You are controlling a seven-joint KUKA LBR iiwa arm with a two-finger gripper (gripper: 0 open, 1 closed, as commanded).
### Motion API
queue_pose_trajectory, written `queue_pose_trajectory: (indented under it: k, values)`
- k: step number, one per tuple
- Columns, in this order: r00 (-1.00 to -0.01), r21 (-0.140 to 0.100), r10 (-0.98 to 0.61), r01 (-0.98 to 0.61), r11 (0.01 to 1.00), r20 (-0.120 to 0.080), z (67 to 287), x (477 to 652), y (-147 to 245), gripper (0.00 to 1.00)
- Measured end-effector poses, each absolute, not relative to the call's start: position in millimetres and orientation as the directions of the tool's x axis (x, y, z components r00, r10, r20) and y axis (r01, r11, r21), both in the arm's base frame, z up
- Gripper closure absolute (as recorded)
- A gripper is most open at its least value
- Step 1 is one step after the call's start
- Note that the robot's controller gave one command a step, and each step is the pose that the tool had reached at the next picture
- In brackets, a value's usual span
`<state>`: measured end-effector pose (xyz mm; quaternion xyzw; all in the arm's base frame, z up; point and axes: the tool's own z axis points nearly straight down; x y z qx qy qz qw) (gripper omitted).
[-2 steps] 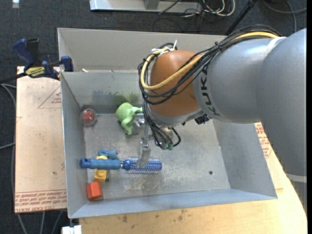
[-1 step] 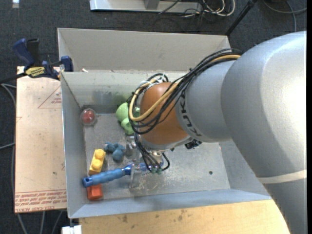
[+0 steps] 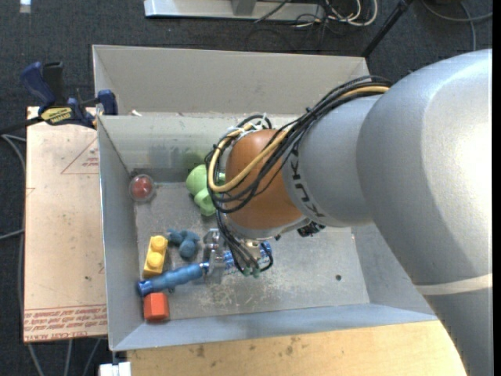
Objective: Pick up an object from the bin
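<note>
**Fig. 1. Gripper lowered to the bin floor beside a blue toy, near the left corner**

You see the arm (image 3: 407, 171) reaching in from the right, its orange wrist cover (image 3: 262, 182) wrapped in looped cables (image 3: 227, 180). It hangs low over the middle of the grey bin (image 3: 313, 280). The gripper (image 3: 213, 258) sits at or just above the floor, pointing toward the cluster of small things on the left. From above, the wrist hides much of the mechanism, so you cannot tell whether the gripper is open or closed, nor whether it has anything in its grasp.

The likeliest candidate is the blue handle-shaped toy (image 3: 172, 277), which lies flat and slanted. Its right end meets the gripper and its left end points at the orange block (image 3: 156, 306) in the near-left corner. A long, thin thing lying with one end free of the walls offers a clean approach, which probably explains why the gripper is here.

Just beside it are a yellow studded brick (image 3: 155, 254) and two grey-blue lumps (image 3: 185, 243); these crowd the gripper's far side and could be nudged. A green object (image 3: 199, 186), partly under the wrist, and a red ball (image 3: 142, 186) lie well apart toward the back wall (neither is in play).
</note>
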<state>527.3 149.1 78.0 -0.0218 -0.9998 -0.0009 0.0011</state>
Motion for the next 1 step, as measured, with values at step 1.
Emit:
queue_pose_trajectory:
  k: [1]
  values:
    - [-0.999,0.005,0.032,0.032,0.999,-0.010,275.0,567.0,163.4,1.00]
